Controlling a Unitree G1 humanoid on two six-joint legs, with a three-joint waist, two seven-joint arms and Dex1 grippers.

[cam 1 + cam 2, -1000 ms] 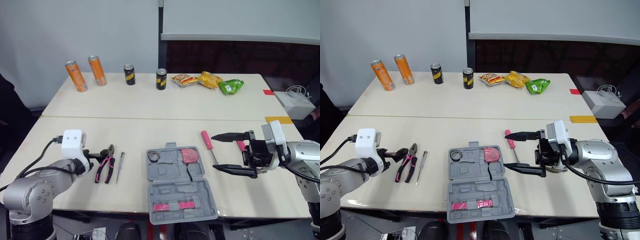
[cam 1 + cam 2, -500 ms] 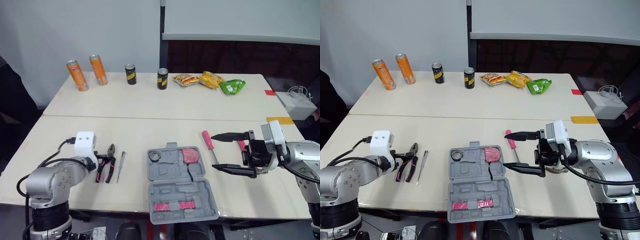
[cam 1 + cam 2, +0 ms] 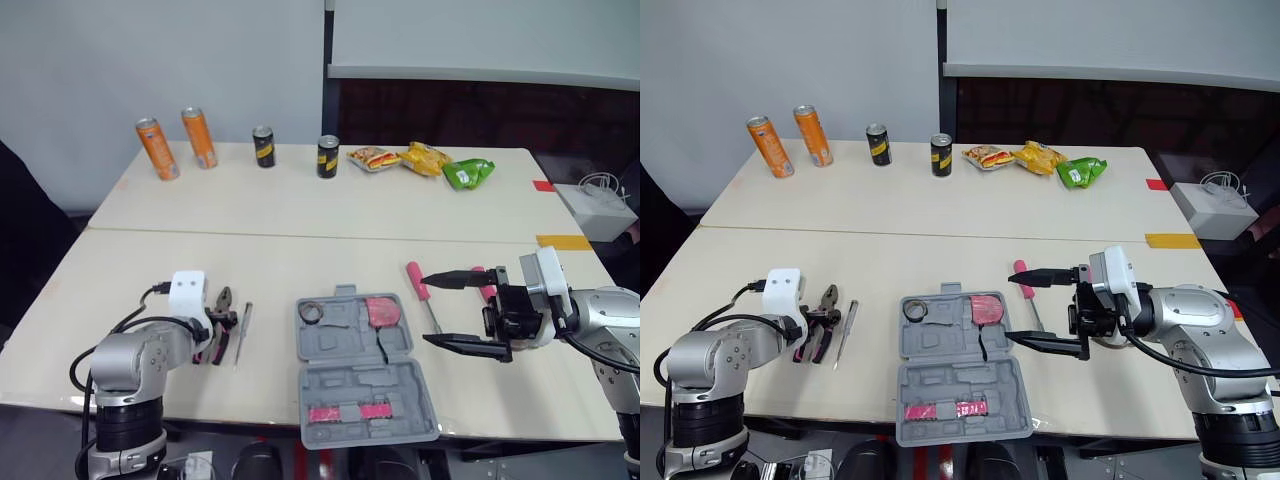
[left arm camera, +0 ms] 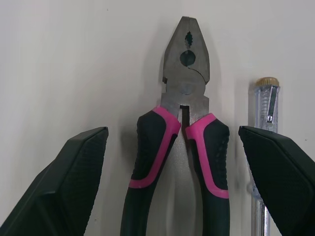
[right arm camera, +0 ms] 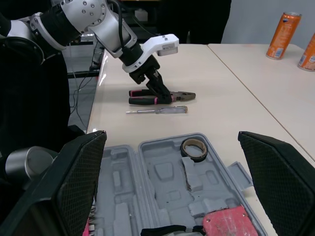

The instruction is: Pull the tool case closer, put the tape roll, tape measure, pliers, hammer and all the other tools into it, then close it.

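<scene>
Grey tool case, lying open on the worktop; I use it as my reference for everything else. Inside it, in the half farther from the robot, a tape roll sits at the left corner and a red tape measure to the right of it. The nearer half carries a pink strip.

Left of the case, well apart from it, lie the pink-and-black pliers, jaws closed. A clear-handled tester screwdriver lies just beside them on the case side. My left pincer is released, its fingers straddling the pliers' handles with a gap on either side.

Just right of the case lies a red-handled screwdriver. My right pincer hangs near it, right of the case, spread wide and grasping nothing.

Far beyond the case stand two orange cans, two black cans and three snack packets.
</scene>
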